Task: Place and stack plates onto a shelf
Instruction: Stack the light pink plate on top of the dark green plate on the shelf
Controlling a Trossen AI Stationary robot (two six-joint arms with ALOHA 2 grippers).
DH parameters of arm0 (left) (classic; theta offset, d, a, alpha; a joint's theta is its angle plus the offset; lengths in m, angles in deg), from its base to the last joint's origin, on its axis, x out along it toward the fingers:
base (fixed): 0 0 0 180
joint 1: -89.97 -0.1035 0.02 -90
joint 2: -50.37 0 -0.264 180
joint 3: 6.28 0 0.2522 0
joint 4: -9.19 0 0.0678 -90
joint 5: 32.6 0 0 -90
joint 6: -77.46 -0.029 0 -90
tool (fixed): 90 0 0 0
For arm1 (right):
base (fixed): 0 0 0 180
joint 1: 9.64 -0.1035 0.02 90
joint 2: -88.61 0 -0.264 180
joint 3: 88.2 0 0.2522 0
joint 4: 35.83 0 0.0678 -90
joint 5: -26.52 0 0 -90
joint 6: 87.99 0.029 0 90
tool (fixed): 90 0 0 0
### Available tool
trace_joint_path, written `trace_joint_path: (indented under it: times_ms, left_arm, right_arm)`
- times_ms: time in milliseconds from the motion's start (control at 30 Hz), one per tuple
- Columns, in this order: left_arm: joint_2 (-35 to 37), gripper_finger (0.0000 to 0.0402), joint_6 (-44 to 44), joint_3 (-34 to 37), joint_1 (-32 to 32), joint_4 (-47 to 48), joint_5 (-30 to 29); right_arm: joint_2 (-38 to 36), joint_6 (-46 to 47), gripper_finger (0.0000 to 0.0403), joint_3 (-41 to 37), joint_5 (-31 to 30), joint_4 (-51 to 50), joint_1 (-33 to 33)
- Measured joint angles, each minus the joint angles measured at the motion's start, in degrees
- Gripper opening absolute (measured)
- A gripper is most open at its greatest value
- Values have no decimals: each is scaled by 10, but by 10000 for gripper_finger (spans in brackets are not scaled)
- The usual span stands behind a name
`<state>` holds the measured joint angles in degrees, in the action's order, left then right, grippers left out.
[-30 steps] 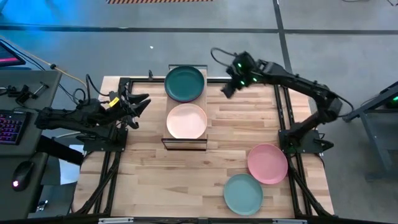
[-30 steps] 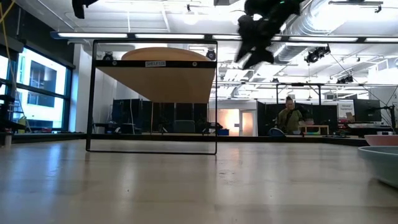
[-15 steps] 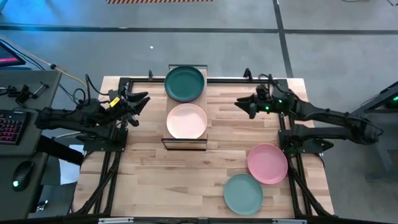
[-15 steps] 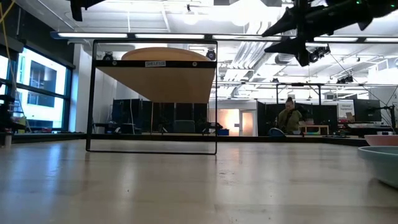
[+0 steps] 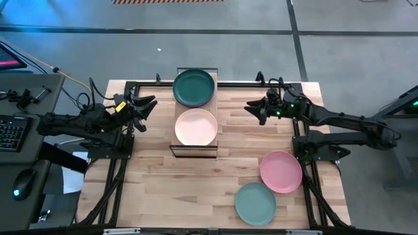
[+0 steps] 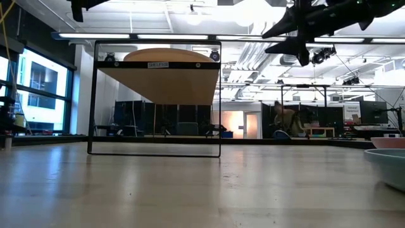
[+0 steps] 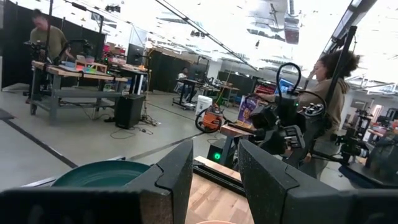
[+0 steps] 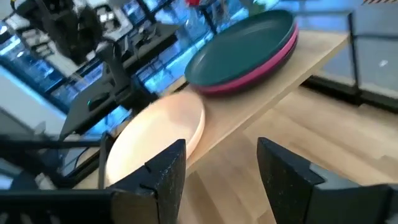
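The shelf stands at the table's far middle. A dark green plate lies on its far half, stacked on a magenta plate; a cream plate lies on its near half. A pink plate and a light teal plate rest on the tabletop near the right front, the pink rim overlapping the teal. A dark grey-black plate shows beneath the magenta plate. My right gripper hovers open to the right of the shelf, pointing at it. My left gripper waits open to the left of the shelf.
Dark frame rails run along the table's left, right and far sides. Bare wood spreads between the shelf and the near edge. A keyboard and mouse sit on a desk off the left side. A person is in the room behind.
My right gripper has drawn back from beside the dark green plate at the far edge, moving toward the table's right and near side and turning level toward the shelf; it has stayed open. In the last half second it has edged slightly toward the shelf. The plates have not moved.
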<state>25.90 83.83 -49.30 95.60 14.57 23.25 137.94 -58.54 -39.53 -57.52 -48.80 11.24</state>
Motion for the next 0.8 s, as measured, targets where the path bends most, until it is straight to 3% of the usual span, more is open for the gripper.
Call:
trace_joint_path:
  times_ms: [133,300,433,800]
  left_arm:
    - [0,117,0,0,0,0,0]
    - [0,117,0,0,0,0,0]
    - [0,117,0,0,0,0,1]
    - [0,117,0,0,0,0,1]
  right_arm:
    - [37,9,179,44,54,-102,-17]
    - [119,18,174,151,118,-399,-98]
    - [161,82,172,176,199,-556,-185]
    - [169,471,172,39,261,-594,-452]
